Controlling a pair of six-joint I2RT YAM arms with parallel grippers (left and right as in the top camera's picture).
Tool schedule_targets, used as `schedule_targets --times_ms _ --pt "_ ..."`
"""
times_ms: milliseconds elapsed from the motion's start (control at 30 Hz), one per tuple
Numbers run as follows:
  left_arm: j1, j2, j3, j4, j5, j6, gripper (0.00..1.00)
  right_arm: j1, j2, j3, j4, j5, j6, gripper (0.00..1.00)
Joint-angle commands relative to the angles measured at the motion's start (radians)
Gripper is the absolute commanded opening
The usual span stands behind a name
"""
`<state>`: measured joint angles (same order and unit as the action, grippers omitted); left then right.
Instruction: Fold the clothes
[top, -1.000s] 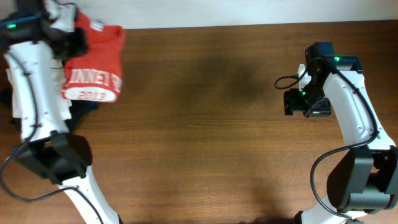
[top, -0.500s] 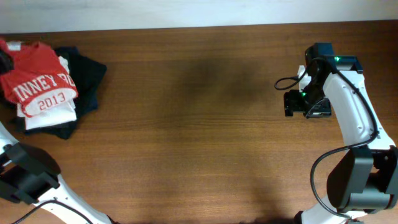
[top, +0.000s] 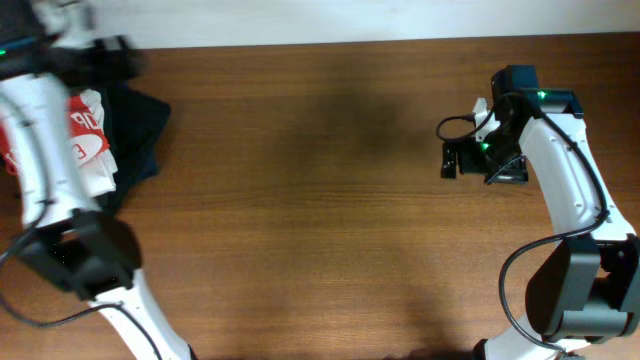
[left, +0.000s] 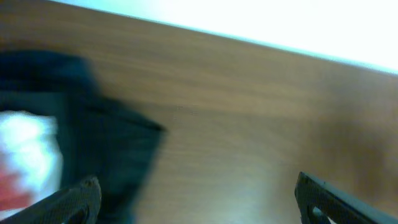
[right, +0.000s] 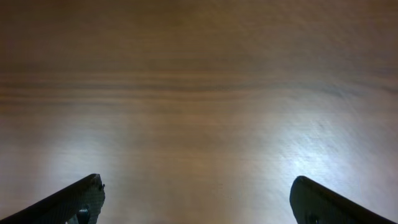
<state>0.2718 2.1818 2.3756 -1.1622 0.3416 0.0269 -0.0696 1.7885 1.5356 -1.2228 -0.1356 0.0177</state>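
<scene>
Left gripper (left: 196, 198) and right gripper (right: 196, 194) gape wide, holding nothing. The orange-red T-shirt (top: 84, 122) lies on dark garments (top: 140, 125), half hidden by the left arm.

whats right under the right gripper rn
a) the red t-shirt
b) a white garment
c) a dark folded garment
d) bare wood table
d: the right wrist view shows only the bare wood of the table between the wide-apart fingers of the right gripper, while the red t-shirt lies at the table's far left in the overhead view.
</scene>
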Motion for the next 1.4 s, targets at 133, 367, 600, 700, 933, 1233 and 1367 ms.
schedule_targets --times_ms 133,367,600,700,933,1233,1367 --pt "-0.325 -0.037 -0.019 -0.431 -0.282 0.01 0.99 -0.004 -0.015 0.012 -0.127 -0.089 -0.003 0.99" --pt "-0.348 -0.211 -0.322 -0.521 -0.286 -0.043 0.99 -0.004 -0.089 0.012 -0.273 -0.029 -0.003 0.99" --pt "-0.348 -0.903 -0.925 -0.083 -0.364 -0.083 0.99 -0.004 -0.547 -0.143 -0.033 0.016 -0.002 0.98" --pt "-0.348 -1.245 -1.145 0.066 -0.407 -0.084 0.99 -0.004 -0.762 -0.342 0.093 0.016 -0.003 0.99" --pt "-0.348 -1.729 -1.292 0.095 -0.41 -0.083 0.99 -0.004 -1.119 -0.521 0.095 0.02 -0.002 0.99" --pt "-0.348 -1.795 -1.292 -0.163 -0.41 -0.084 0.99 -0.004 -1.117 -0.521 0.093 0.02 -0.002 0.99" --pt "-0.348 -1.795 -1.292 -0.164 -0.41 -0.083 0.99 -0.001 -1.151 -0.524 0.1 0.032 -0.003 0.99"
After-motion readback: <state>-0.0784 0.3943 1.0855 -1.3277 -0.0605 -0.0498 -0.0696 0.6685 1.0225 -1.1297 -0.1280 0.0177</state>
